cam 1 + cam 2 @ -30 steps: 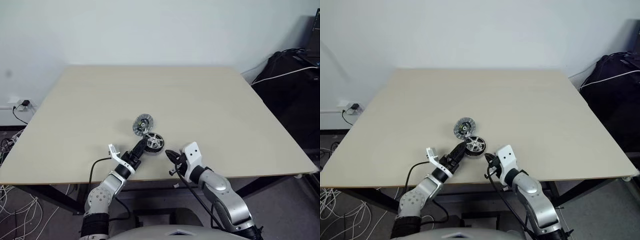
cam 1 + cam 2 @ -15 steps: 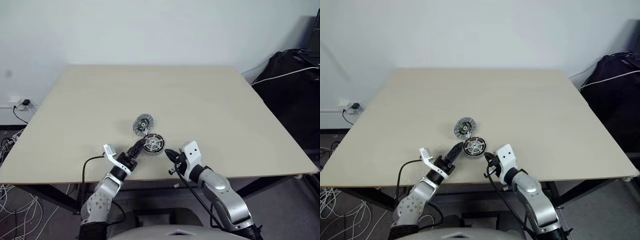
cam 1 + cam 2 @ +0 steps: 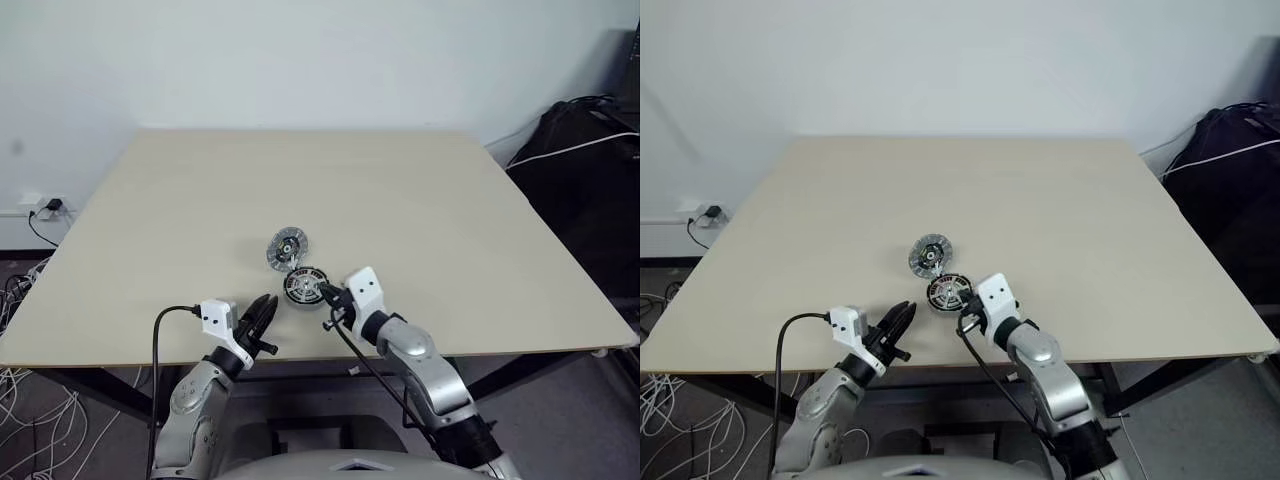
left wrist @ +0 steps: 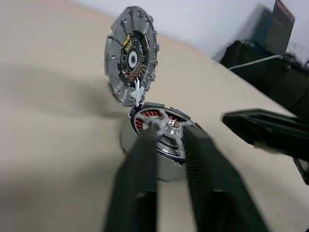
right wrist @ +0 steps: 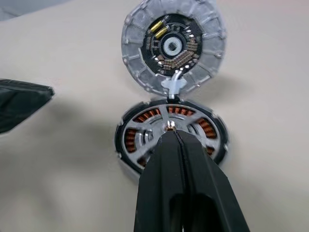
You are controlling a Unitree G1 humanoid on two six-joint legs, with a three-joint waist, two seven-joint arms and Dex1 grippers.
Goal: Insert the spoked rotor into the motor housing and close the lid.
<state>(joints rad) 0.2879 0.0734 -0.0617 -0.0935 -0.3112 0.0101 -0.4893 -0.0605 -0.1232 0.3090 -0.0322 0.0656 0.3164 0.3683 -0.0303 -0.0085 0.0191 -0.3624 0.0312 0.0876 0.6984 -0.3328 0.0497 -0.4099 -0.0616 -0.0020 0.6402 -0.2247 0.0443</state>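
The spoked rotor [image 5: 170, 126] sits seated in the motor housing [image 5: 126, 145], copper windings visible between its spokes, near the table [image 3: 420, 210] front edge; the lid [image 5: 174, 47] stands tilted on its edge, touching the housing's far side. The right claw [image 5: 170, 134], fingers together, has its tip at the rotor hub, hiding its near part. The left claw [image 3: 266, 318], fingers nearly together and empty, hangs at the front edge beside the housing, broad bare table beyond.
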